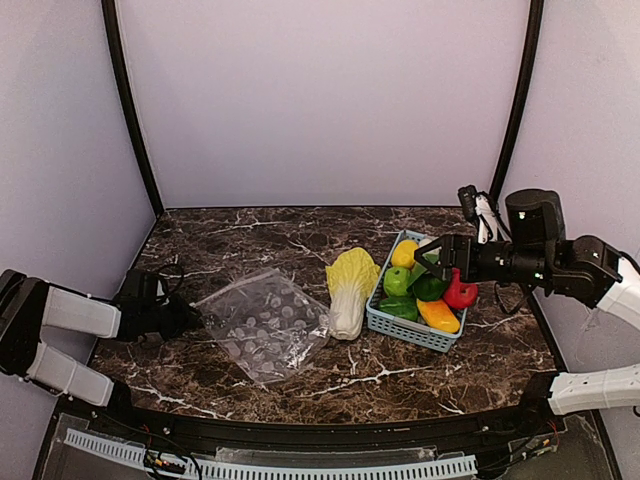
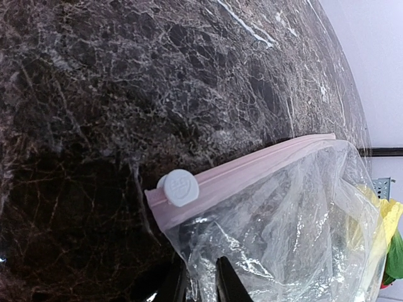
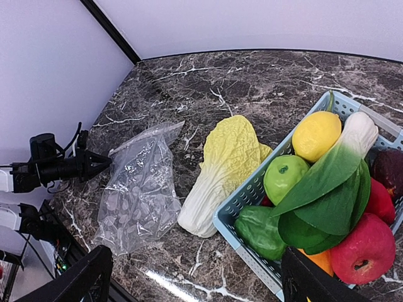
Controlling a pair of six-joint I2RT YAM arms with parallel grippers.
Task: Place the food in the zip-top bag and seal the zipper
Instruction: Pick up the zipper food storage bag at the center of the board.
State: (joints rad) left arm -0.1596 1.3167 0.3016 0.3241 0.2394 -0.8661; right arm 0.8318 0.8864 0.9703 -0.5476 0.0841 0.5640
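Left end effector [image 1: 178,318]: low on the table [image 1: 300,385], at the left edge of the zip-top bag [image 1: 265,325]. Its fingers [image 2: 230,286] stand close together with the bag's film between them; whether they already clamp it cannot be told
Right end effector [image 1: 432,262]: released, jaws wide, hovering above the basket [image 1: 412,333], holding nothing

Zip-top bag, 1: lies flat left of centre, apart from the basket. Judged very light, limp and slippery. The film will crumple, so hold is best taken at the mouth
Zipper [image 2: 252,170], 1: pinkish strip along the mouth, with 1 white slider [image 2: 178,187] at its near end. Judged the stiffest part of the bag and the sound place to pinch; whether it is sealed cannot be told

Napa cabbage [image 1: 350,290], 1: on the table between bag and basket, just beside the basket. Judged light, hollow, rigid and bulky; take it across the narrower white stem end
In the basket: lemon [image 3: 316,135], 1; green apple [image 3: 286,178], 1; orange-yellow pepper [image 1: 438,315], 1; red fruit [image 3: 365,251], 1 in full view, a second red one partly hidden behind the leaf. All judged smooth, rounded and apt to roll from the pads; grip across the middle
Also in the basket: leafy vegetable [image 3: 327,189], 1; dark green piece [image 3: 258,229], 1; dark red fruit [image 3: 390,167], 1
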